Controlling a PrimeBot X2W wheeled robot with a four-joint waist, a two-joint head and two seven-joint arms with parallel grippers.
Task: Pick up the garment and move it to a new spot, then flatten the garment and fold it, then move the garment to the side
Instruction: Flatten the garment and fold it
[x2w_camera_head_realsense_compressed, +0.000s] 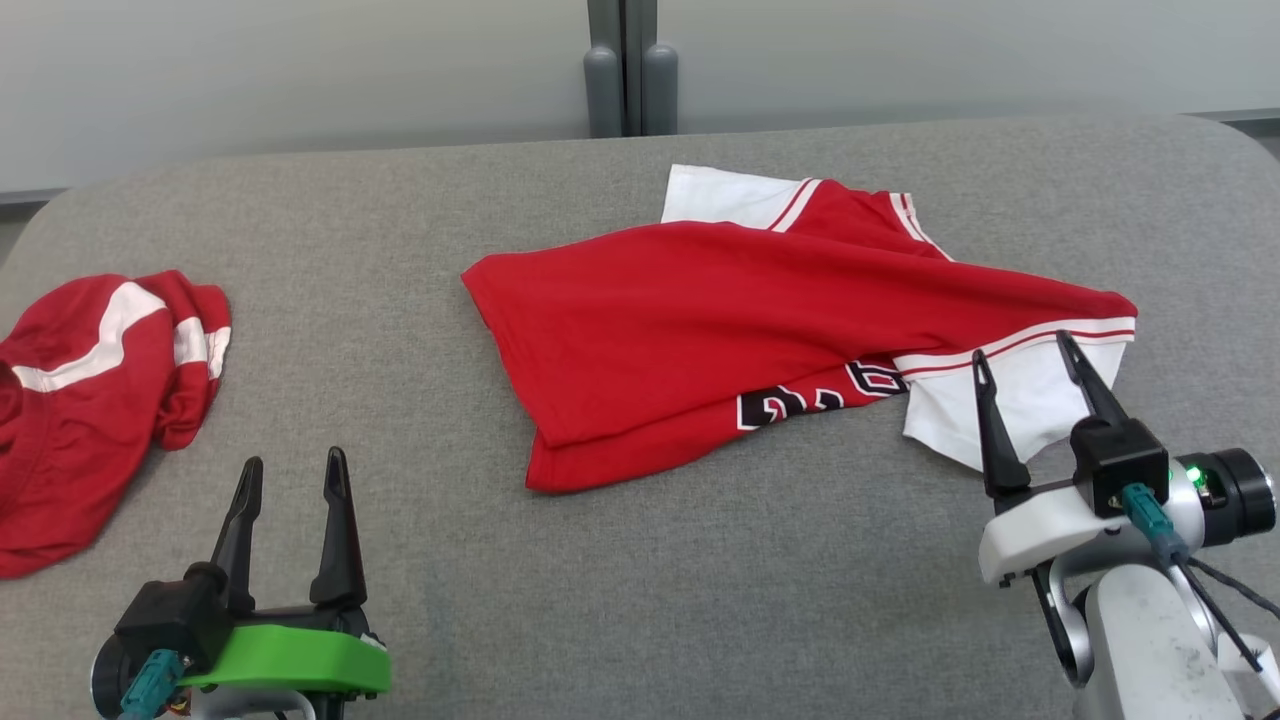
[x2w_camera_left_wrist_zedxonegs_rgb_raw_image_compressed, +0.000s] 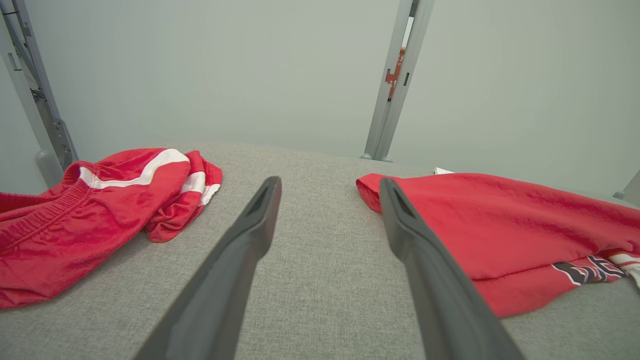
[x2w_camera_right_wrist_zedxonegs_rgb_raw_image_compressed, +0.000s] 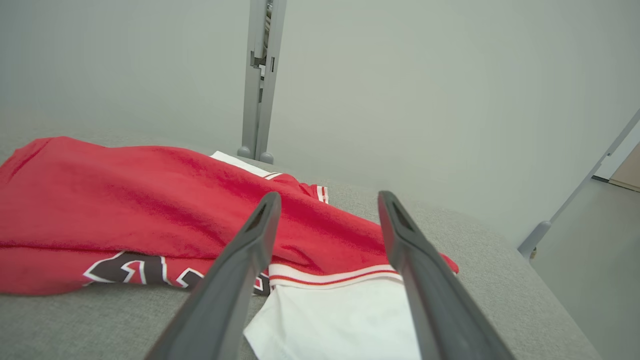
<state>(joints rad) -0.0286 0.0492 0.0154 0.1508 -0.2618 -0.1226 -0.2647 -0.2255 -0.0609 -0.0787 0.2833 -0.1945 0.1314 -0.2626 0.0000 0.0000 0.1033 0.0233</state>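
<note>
- Because they lie bunched in a heap at the left edge of the table (x2w_camera_head_realsense_compressed: 640, 600), the red shorts (x2w_camera_head_realsense_compressed: 100, 400) look set aside from the work. They are well apart from the other garment, and no gripper holds them.
- The left gripper (x2w_camera_head_realsense_compressed: 293, 458) sits low at the near left, over bare gray cloth between the shorts and the jersey (x2w_camera_head_realsense_compressed: 720, 320). Its jaws are spread wide with nothing in them, and it touches neither garment. I judge it is parked there to keep clear of the fabric until a second grip is wanted.
- The jersey, which I take to be the task's garment, lies from the middle of the table toward the right.
  - It is doubled over itself, with a broad red panel folded slantwise across the rest.
  - The black lettering (x2w_camera_head_realsense_compressed: 800, 400) peeks out under the panel's near edge.
  - The far white sleeve (x2w_camera_head_realsense_compressed: 720, 195) juts out at the back.
  - The fold is skewed and the cloth is rumpled, so flattening and folding look only partly done.
- The right gripper (x2w_camera_head_realsense_compressed: 1022, 346) is at the near white sleeve (x2w_camera_head_realsense_compressed: 1030, 410), with one finger on either side of it in the right wrist view. Its jaws stand apart and clasp nothing. Whether the tips touch the cloth I cannot tell. Being placed there suggests the sleeve is the part to be handled next.
</note>
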